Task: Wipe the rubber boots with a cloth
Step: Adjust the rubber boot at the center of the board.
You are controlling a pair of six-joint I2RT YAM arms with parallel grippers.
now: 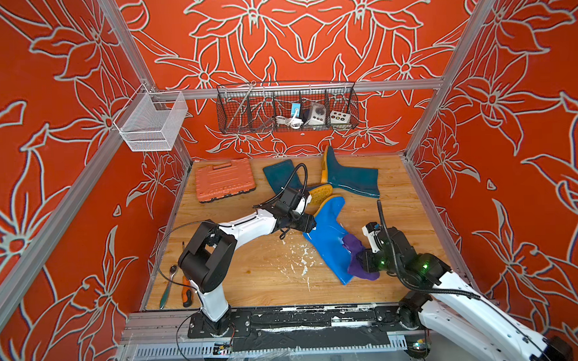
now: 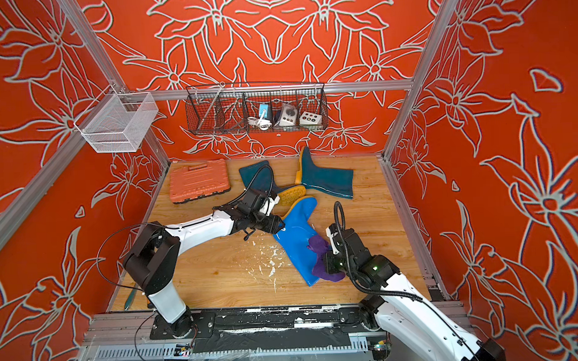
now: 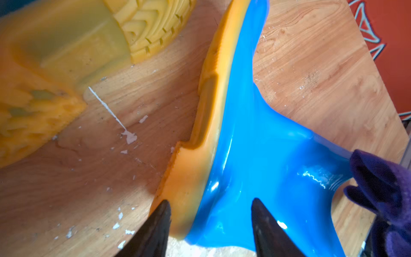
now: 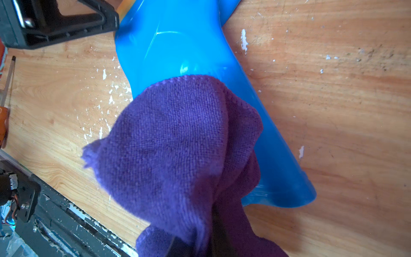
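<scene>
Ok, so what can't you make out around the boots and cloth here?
- Right gripper: jaws buried in the cloth, right wrist view.
- Left gripper: jaws straddle the blue boot heel; contact unclear, frame edge cuts them off.
- One teal boot: ankle hidden behind the left arm, both top views.
- Wire basket contents: too small.

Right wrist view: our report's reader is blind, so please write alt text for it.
A deep-purple cloth drapes over the shaft of a glossy blue boot lying flat on a paint-flecked wooden table. The jaws are hidden under the fabric.
</scene>
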